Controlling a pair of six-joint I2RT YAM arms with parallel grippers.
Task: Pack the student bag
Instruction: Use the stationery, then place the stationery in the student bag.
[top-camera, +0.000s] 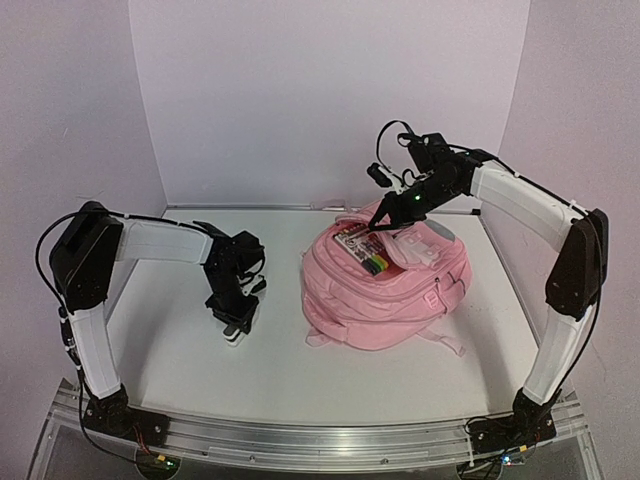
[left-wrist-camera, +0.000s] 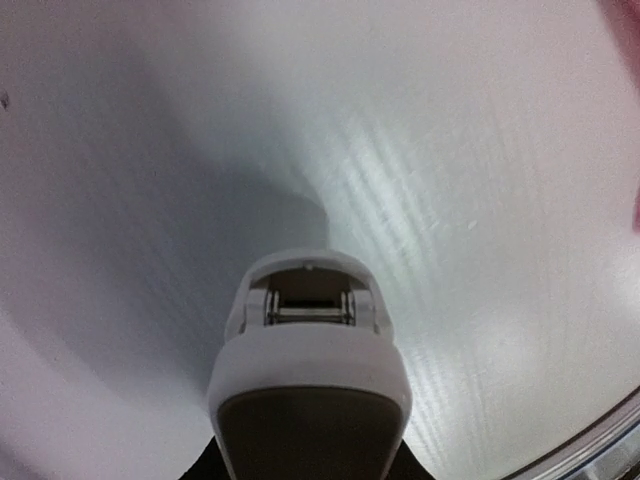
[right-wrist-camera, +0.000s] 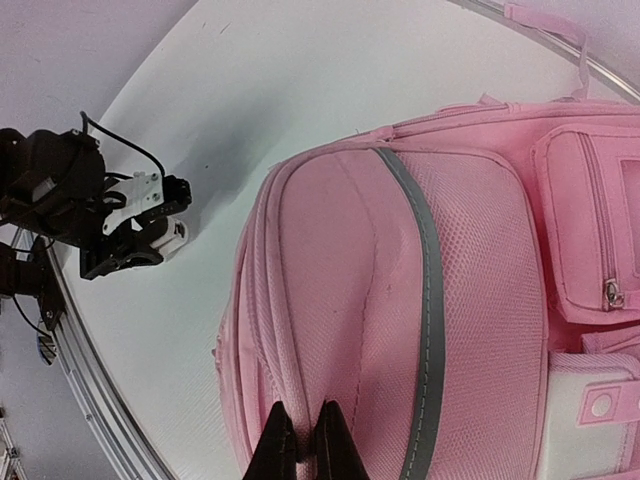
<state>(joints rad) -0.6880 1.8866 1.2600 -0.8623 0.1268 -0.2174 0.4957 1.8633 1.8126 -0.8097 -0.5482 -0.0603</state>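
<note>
The student bag lies on the right half of the white surface, its top opening facing the back wall and gaping enough to show a pack of coloured pens inside. The right end effector reaches down to the far rim of that opening. In the right wrist view its two dark fingers are pressed together on a pink piped seam of the bag, so it is closed and pinching the fabric. A grey strip runs down the mesh panel beside the seam, and a zipped pocket sits further over. The left end effector points straight down at the surface, well apart from the bag, with a small white object at its tip. The left wrist view shows that white, grey-based object at its lower centre. The left end effector is partly open and most likely grips the object.
</note>
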